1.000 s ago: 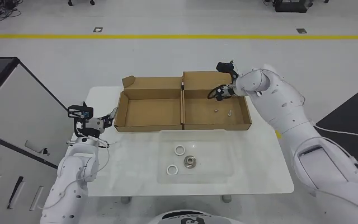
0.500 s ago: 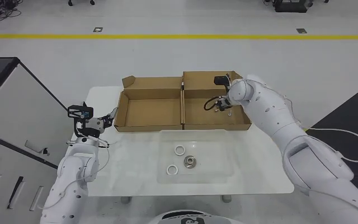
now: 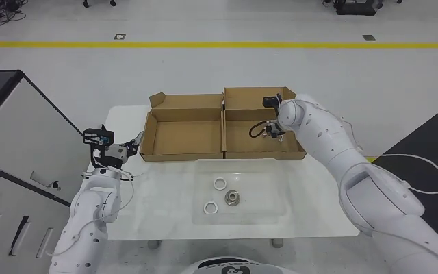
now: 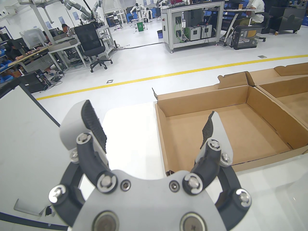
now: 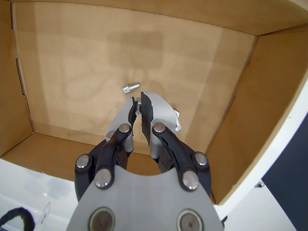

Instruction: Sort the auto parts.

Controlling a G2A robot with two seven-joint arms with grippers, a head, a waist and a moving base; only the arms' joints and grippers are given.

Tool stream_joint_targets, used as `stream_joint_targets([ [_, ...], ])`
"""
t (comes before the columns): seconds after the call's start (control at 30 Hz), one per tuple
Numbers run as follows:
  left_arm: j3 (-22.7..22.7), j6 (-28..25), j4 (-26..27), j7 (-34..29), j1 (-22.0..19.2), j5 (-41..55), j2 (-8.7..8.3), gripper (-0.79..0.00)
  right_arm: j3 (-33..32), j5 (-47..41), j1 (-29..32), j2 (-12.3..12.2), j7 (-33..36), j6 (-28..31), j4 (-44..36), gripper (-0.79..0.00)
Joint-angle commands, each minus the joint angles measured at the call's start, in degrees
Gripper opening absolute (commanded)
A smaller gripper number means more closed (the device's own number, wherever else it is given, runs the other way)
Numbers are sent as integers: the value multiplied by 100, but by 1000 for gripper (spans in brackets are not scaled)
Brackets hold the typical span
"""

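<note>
The right gripper [image 5: 137, 98] is pressed together on a small silver bolt [image 5: 137, 106], pinching it inside the right-hand brown cardboard box [image 5: 72, 61]. A second silver bolt [image 5: 130, 88] lies on the box floor just past the fingertips, and a third silver bolt [image 5: 177, 121] lies just beside one finger. The left gripper [image 4: 150, 118] is spread wide over the white surface [image 4: 130, 126], near the left-hand brown cardboard box [image 4: 216, 131]. In front of both boxes, a clear plastic tray [image 3: 270, 205] holds two white rings [image 3: 220, 183] and a grey round metal part [image 3: 233, 198].

Box walls [image 5: 264, 85] fence open floor around a loose bolt [image 5: 131, 88].
</note>
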State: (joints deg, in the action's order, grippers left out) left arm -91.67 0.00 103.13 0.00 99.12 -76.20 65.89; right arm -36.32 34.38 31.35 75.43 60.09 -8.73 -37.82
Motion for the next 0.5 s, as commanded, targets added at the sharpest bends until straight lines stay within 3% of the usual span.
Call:
stream_joint_targets([
  [0.0, 0, 0, 0, 0, 0, 0, 0, 0, 2, 7, -17, 28, -9, 18, 61, -674],
  [0.23, 0, 0, 0, 0, 0, 0, 0, 0, -8, 18, -46, 102, -13, 81, 233, -668],
  [0.4, 0, 0, 0, 0, 0, 0, 0, 0, -61, -3, -71, 134, -73, 121, 282, -573],
  [0.47, 0, 0, 0, 0, 0, 0, 0, 0, -120, -44, -91, 131, -111, 148, 275, -483],
])
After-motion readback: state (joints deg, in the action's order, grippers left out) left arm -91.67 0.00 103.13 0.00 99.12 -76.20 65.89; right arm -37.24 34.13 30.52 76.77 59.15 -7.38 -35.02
